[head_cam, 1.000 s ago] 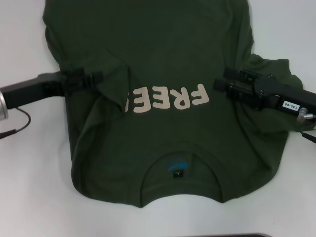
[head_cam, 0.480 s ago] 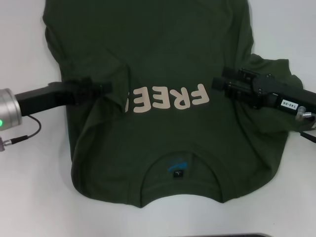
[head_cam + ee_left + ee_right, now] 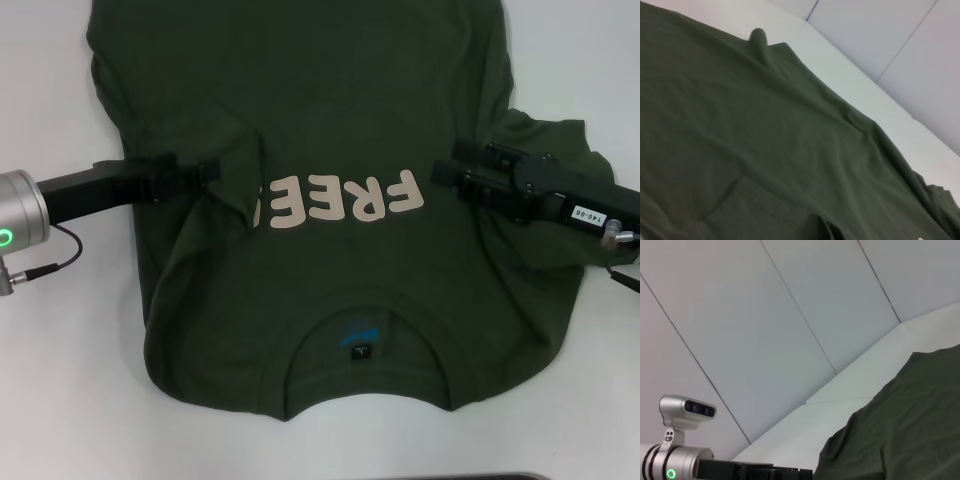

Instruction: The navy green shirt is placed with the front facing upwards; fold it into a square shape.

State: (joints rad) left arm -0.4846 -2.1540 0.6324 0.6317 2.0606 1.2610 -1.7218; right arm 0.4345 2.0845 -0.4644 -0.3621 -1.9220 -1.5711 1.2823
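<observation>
Lying front-up on the white table, the navy green shirt is barely begun: only the sleeve at nine o'clock is turned in. The left gripper at nine and right gripper at three are poised over it; the right one is open, but the left one's opening cannot be told.

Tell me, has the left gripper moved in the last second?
Yes. In the head view the left gripper has pushed slightly inward toward the cream letters on the navy green shirt, and its arm reaches farther over the fabric than before.

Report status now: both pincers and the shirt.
Left pincer on the folded-in left sleeve. Right pincer beside the cream lettering, right sleeve still spread out. Dark olive-green cotton T-shirt front up on the white table, not yet square. Nothing in the way.
</observation>
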